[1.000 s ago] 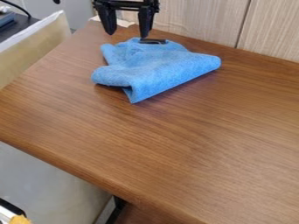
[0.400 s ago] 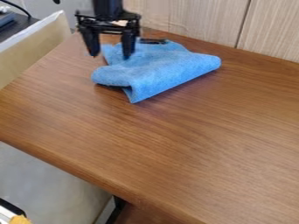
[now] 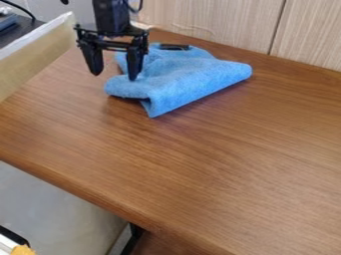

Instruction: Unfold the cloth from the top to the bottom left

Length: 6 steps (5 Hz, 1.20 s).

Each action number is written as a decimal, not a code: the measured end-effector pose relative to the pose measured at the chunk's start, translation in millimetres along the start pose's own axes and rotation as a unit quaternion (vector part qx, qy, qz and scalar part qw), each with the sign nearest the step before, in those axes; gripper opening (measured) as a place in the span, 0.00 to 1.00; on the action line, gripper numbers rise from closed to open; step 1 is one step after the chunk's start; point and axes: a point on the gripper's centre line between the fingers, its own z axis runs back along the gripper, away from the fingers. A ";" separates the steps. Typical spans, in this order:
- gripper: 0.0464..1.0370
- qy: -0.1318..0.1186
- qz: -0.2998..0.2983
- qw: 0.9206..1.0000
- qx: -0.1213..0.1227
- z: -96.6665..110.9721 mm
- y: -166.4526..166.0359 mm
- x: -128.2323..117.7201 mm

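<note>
The black gripper [image 3: 114, 75] hangs open over the left part of the cloth, its two fingers spread apart. One finger is over the cloth's left side, the other over bare wood to the left. The blue cloth [image 3: 183, 79] lies folded and bunched near the back of the table, with a rolled bulge at its lower left, a corner pointing toward the front and a rounded end at the right. Whether the fingertips touch the cloth, I cannot tell.
A small black object [image 3: 174, 47] lies at the cloth's back edge. The brown wooden table [image 3: 220, 164] extends to the front and right. Behind it stands a pale wood-panel wall [image 3: 220, 20]. A beige-sided box or board [image 3: 40, 55] borders the table's left side.
The gripper has come down and moved left, from behind the cloth to its left side. Its fingers remain apart, and the cloth has not visibly moved.
</note>
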 end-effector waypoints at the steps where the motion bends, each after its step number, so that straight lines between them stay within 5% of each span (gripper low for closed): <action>1: 0.92 0.020 -0.002 1.000 0.001 -14.8 -0.4 -3.4; 3: 0.33 0.028 0.000 1.000 0.009 -21.8 -5.9 -3.8; 4: 0.11 0.028 0.001 1.000 0.011 -22.4 -7.0 -4.1; 6: 0.01 0.029 0.005 1.000 0.007 -19.9 -7.7 -6.5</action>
